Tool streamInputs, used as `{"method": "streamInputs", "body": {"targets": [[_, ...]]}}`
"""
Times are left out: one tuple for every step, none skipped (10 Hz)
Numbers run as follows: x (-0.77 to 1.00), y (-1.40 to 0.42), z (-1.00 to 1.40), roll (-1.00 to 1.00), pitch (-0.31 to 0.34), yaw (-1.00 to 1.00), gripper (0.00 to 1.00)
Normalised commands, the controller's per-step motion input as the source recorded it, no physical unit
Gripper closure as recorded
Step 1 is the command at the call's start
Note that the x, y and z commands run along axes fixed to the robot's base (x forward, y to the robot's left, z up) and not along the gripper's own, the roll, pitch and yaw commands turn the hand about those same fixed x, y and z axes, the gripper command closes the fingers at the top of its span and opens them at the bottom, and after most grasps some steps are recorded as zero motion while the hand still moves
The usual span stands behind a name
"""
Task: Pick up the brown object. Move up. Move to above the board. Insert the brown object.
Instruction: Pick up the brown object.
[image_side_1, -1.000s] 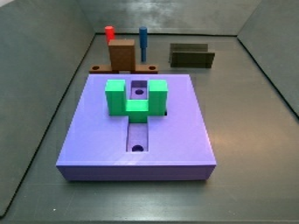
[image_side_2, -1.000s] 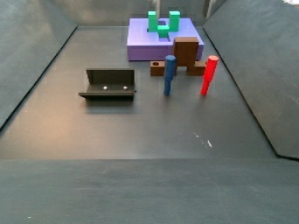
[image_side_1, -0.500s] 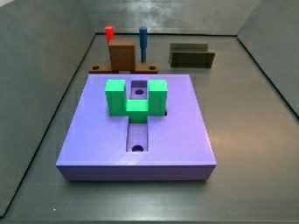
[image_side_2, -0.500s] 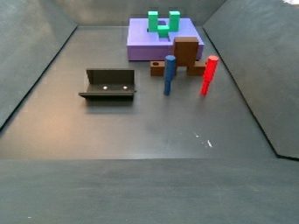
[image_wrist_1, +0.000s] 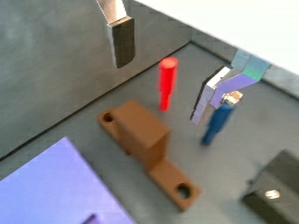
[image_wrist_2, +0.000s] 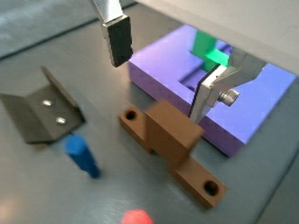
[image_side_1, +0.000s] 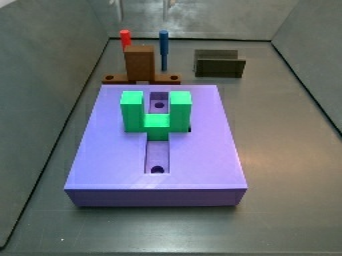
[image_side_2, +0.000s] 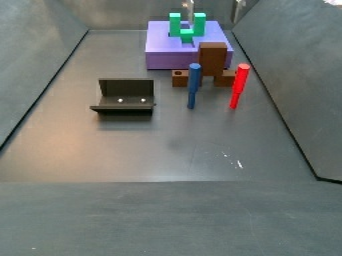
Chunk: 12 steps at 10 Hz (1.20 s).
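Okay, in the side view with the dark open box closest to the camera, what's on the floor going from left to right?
Dark open box → blue peg → red peg. The gripper hangs open above the brown object, its fingertips visible at the top of both side views.

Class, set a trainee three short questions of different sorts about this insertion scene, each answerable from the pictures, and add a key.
1. True or false: the gripper already holds the brown object.
2. Which colour is the peg nearer the dark olive box in a side view: A red, B blue, C green?
3. Fill in: the green U-shaped block stands on the ______.

Key
1. False: in both wrist views the open fingers hang above the brown object with nothing between them.
2. B, the blue peg; the red peg is farther off.
3. The board.
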Motion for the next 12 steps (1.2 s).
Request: {"method": "streamInputs", "body": {"targets": [[-0.16,-0.31,-0.57,0.14,0.0,0.0,0.0],[0.0,-0.23,-0.47,0.13,0.02,0.0,0.0],[0.26,-0.06,-0.43,0.1,0.087,-0.09,0.0],[0.11,0.0,-0.37,0.1,0.086,-0.13,0.0],[0.0,0.0,-0.29,0.14,0.087,-0.1,0.0],[0.0,0.0,-0.27,0.17,0.08,-0.07,0.0],[-0.04,0.0,-0.24,0.15,0.064,-0.03,0.0],[-0.07,0.0,-0.22,0.13,0.051,0.0,0.0],[0.0,0.0,-0.28,0.15,0.047,0.0,0.0],[0.04,0.0,-0.31,0.17,0.061,0.01,0.0],[0.02,0.0,-0.32,0.16,0.056,0.03,0.0],[0.02,0.05,-0.31,0.17,0.046,0.11,0.0]]}}
